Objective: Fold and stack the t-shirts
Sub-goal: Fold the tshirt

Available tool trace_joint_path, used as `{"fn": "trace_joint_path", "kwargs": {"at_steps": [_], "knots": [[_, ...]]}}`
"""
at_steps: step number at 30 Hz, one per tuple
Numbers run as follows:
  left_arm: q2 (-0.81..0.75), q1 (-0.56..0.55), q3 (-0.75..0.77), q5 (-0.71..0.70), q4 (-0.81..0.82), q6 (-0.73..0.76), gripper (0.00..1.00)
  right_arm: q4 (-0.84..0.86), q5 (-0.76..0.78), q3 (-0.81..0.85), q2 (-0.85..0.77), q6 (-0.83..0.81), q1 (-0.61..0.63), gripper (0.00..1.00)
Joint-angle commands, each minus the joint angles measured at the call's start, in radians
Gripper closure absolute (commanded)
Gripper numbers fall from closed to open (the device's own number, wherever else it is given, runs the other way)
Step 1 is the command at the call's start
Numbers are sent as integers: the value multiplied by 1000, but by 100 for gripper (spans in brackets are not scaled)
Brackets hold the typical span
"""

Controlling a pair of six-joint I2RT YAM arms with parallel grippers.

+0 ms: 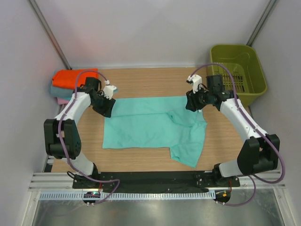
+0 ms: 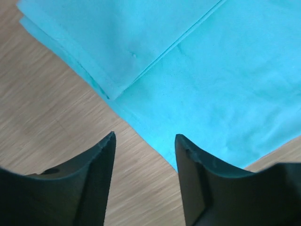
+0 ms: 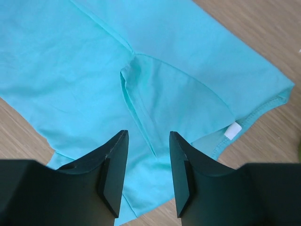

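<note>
A mint-green t-shirt [image 1: 150, 125] lies spread on the wooden table, its far half folded over and one sleeve hanging toward the near edge. My left gripper [image 1: 107, 104] hovers at the shirt's far left corner [image 2: 141, 70], jaws open over bare wood with nothing between them [image 2: 145, 141]. At the shirt's far right corner my right gripper [image 1: 194, 103] is open well above the cloth [image 3: 160, 94], beside the collar's white label [image 3: 232, 130]. A stack of folded t-shirts [image 1: 69, 80], orange on top of grey-teal and pink, sits at the far left.
An olive-green plastic basket [image 1: 237, 70] stands at the far right corner. White walls close in the table [image 1: 141, 80] on three sides. The black rail [image 1: 155, 179] with both arm bases runs along the near edge.
</note>
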Motion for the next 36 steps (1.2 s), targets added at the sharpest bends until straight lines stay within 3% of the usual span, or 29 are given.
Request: {"fn": "trace_joint_path", "kwargs": {"at_steps": [1, 8, 14, 21, 28, 36], "knots": [[-115, -8, 19, 29, 67, -47, 44, 6, 2, 55, -71, 10, 3, 53], [181, -46, 321, 64, -35, -93, 48, 112, 33, 113, 160, 34, 5, 56], [388, -48, 431, 114, -63, -159, 53, 109, 35, 221, 340, 22, 19, 59], [484, -46, 509, 144, -117, -208, 54, 77, 61, 264, 420, 51, 22, 60], [574, -46, 599, 118, -163, -226, 54, 110, 182, 259, 512, 57, 26, 60], [649, -46, 713, 88, -194, -223, 54, 117, 225, 366, 665, 85, 26, 60]]}}
